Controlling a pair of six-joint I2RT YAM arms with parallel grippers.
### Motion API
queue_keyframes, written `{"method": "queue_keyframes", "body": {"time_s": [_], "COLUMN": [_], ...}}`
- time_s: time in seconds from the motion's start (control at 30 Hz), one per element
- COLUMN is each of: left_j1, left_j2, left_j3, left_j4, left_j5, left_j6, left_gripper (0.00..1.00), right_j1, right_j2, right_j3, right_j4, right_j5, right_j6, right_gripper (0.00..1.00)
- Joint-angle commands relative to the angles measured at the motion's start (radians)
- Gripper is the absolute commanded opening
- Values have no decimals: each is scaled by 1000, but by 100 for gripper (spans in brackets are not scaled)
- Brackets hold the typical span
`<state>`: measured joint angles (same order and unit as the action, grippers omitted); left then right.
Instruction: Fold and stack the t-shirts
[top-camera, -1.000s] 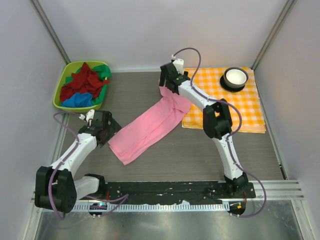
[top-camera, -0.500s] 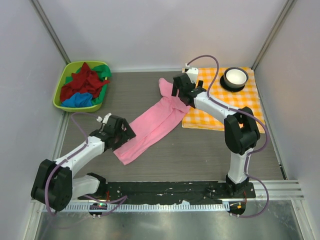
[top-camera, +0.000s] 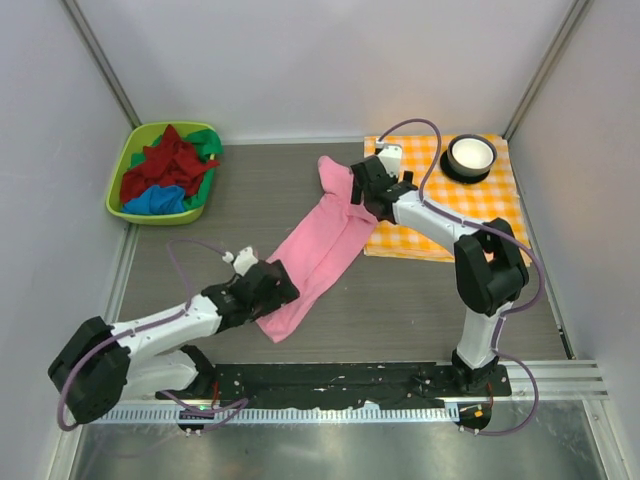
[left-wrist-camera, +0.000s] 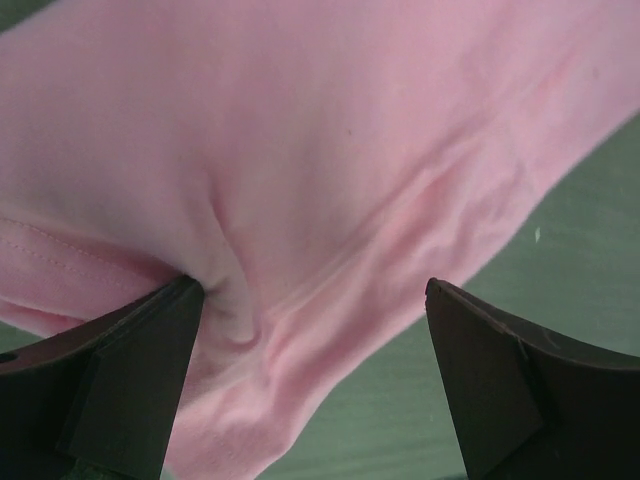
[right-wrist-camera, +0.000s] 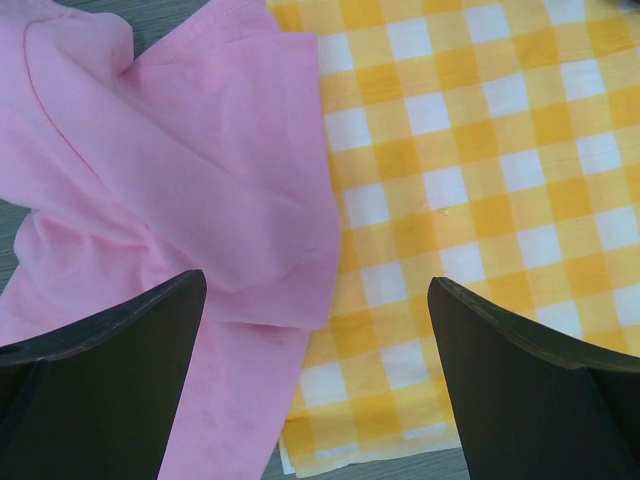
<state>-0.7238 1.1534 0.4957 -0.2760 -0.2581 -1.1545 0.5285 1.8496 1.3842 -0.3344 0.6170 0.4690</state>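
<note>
A light pink t-shirt lies in a long diagonal strip across the table's middle. My left gripper sits open at its near, lower end. In the left wrist view the pink cloth bunches against the left finger, and my left gripper holds nothing. My right gripper hovers open over the shirt's far end. There the pink cloth overlaps the checked cloth between the spread jaws of the right gripper. Dark red, green and blue t-shirts are piled in a basket.
The green basket stands at the back left. An orange-and-white checked cloth covers the back right, with a white bowl on a black coaster at its far edge. Grey walls close in both sides.
My left gripper slid right and nearer, pushing the shirt's lower end rightward. My right gripper moved right off the shirt's top, uncovering a sleeve.
</note>
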Motion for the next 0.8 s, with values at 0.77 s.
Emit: {"method": "queue_keyframes", "body": {"time_s": [0.77], "left_j1": [-795], "left_j2": [416], "left_j3": [819], "left_j4": [-276], "left_j5": [-395], "left_j6": [-13], "left_gripper": [100], "right_j1": [-27], "right_j2": [280], "right_j3": [447], "right_j4": [-86], "right_j5": [-473], "right_j6": [-93], "right_gripper": [100]}}
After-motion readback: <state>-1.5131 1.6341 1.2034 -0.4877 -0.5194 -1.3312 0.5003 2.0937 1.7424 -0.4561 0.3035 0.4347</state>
